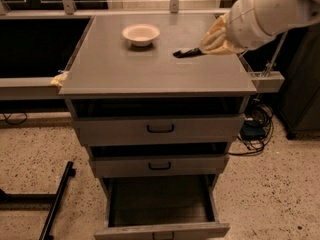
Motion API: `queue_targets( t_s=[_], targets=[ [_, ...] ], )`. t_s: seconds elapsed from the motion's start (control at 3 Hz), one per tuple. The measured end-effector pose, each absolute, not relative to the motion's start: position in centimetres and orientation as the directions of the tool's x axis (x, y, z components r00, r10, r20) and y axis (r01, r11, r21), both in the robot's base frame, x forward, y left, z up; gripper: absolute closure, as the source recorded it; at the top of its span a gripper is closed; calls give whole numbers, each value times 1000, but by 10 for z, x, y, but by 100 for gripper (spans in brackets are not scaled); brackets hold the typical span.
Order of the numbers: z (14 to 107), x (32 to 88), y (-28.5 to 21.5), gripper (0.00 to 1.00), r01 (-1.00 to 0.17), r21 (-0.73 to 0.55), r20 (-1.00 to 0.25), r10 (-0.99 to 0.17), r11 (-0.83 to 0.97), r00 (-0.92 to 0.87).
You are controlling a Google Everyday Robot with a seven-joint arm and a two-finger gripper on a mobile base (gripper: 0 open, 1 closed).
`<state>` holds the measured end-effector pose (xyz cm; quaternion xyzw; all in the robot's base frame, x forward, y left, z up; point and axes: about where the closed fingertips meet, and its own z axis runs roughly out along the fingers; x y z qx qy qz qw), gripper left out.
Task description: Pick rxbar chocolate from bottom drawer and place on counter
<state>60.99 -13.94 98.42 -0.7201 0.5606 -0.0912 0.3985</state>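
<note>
Counter [150, 76]: the grey cabinet top. Its front and left edges were fully in view, and its right rear edge ran under the arm [272, 11].
Snack bar [186, 53]: a thin black strip over the right rear part of the counter, inside its right edge. One end poked out leftward from the gripper. Whether it lay on the counter or hung just above it could not be told.
Gripper [204, 48]: above the counter near its right rear corner, wrapped in a yellowish cover. Whether it was spread or pinching the snack bar could not be told.
Bowl [141, 34]: pale and upright on the rear middle of the counter, apart from the snack bar.
Open room: a broad stretch of counter lay between the bowl and the front edge.
Bottom drawer [160, 230]: pulled out below the counter, farther than the upper drawers [160, 129]. Its inside was dark, and its front was cut off by the lower border.
Hard to make out: a yellowish scrap [59, 79] at the counter's front left corner, and cables [252, 131] on the floor right of the counter.
</note>
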Motion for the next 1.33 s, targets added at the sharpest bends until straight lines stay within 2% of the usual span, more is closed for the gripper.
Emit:
queue_targets(
  t_s=[0.67, 1.33],
  targets=[
    [935, 696, -111, 100, -720, -690, -344, -842, -73, 415],
    [870, 726, -102, 100, -768, -635, -379, -835, -79, 399]
  ],
)
